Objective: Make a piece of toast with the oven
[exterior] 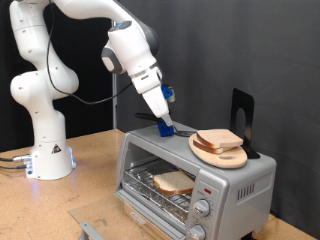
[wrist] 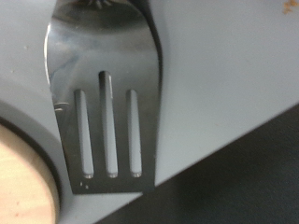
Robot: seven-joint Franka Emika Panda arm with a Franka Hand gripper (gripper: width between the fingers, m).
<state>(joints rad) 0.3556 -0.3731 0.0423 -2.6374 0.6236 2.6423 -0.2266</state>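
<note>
The silver oven (exterior: 252, 186) stands at the exterior view's lower right. One piece of toast (exterior: 173, 182) lies inside it on the wire rack. Two more slices rest on a round wooden plate (exterior: 224, 157) on the oven's roof. My gripper (exterior: 164, 108) hangs over the roof just left of the plate, open by the handle of a slotted metal spatula (exterior: 166, 128) whose blade touches the roof. In the wrist view the spatula blade (wrist: 107, 103) lies flat on the grey oven top (wrist: 224, 84), beside the plate's rim (wrist: 23, 177).
A black upright stand (exterior: 243, 113) sits on the oven behind the plate. Two round knobs (exterior: 203, 208) are on the oven's front right. The arm's white base (exterior: 45, 150) stands on the wooden table (exterior: 90, 180) at the exterior view's left.
</note>
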